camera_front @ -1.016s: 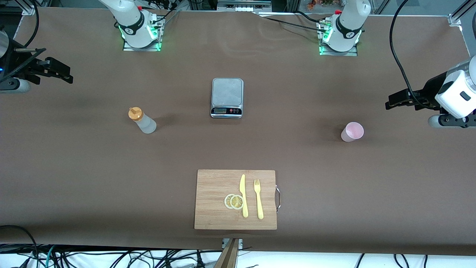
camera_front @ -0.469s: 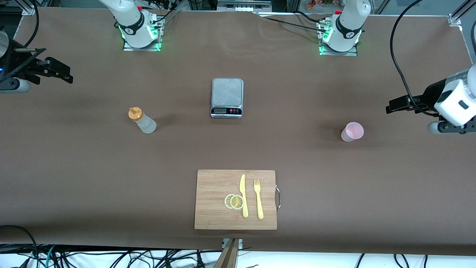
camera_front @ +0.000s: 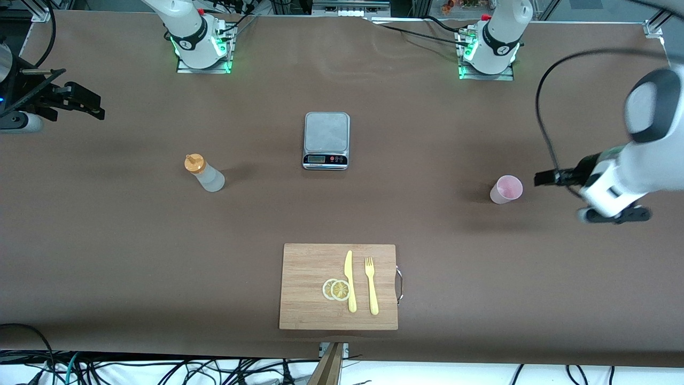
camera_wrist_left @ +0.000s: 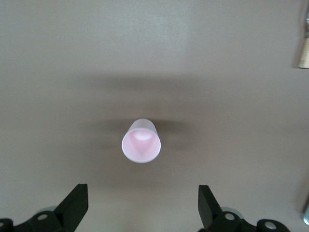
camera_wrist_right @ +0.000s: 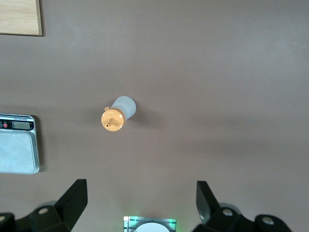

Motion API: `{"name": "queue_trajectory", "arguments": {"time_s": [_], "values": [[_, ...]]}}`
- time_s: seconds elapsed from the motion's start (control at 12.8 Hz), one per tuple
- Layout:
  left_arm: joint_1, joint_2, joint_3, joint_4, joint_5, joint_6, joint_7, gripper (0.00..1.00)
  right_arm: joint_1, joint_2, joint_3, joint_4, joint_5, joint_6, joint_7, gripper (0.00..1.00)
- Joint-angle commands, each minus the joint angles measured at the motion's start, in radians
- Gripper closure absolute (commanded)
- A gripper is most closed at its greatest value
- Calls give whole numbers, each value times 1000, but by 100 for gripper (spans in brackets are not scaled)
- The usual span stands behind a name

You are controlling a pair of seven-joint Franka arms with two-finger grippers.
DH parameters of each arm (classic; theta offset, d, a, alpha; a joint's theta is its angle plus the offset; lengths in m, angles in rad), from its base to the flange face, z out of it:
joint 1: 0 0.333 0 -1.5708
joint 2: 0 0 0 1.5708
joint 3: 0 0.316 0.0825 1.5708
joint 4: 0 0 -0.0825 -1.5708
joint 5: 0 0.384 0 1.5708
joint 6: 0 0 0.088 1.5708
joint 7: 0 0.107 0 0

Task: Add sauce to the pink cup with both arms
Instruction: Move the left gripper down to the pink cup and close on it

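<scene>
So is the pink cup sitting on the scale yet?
No, the pink cup stands on the bare table, well toward the left arm's end from the scale.

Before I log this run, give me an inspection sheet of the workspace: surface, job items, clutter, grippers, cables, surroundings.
Surface: brown table cover, no spills seen.
Job's things: sauce bottle upright toward the right arm's end, capped; pink cup upright toward the left arm's end, looks empty.
Clutter: grey scale between them; cutting board nearer the front camera, carrying lemon slices, knife and fork.
Grippers: left gripper open, empty, beside the cup; right gripper open, empty, waiting at its table end.
Cables: black cable looping above the table to the left arm; loose cables past the table's near edge.
Surroundings: arm bases lit green.
</scene>
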State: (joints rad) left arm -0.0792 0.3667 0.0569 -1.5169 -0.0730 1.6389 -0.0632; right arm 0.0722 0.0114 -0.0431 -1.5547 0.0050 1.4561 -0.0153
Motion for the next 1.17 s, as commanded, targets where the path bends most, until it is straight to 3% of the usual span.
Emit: {"name": "queue_trajectory", "arguments": {"time_s": [0.0, 0.16, 0.63, 0.86, 1.09], "values": [[-5, -15, 7, -150, 24, 147, 133, 0, -2, -2, 0, 13, 1, -16, 8, 0], [-1, -15, 24, -257, 16, 261, 232, 0, -3, -2, -3, 13, 1, -16, -2, 0], [9, -41, 50, -489, 7, 479, 234, 0, -2, -2, -3, 13, 1, -16, -2, 0], [7, -48, 55, -558, 7, 579, 235, 1, -2, -2, -3, 13, 1, -16, 5, 0], [7, -49, 55, -575, 7, 594, 235, 1, -2, -2, -3, 13, 3, -16, 0, 0]]}}
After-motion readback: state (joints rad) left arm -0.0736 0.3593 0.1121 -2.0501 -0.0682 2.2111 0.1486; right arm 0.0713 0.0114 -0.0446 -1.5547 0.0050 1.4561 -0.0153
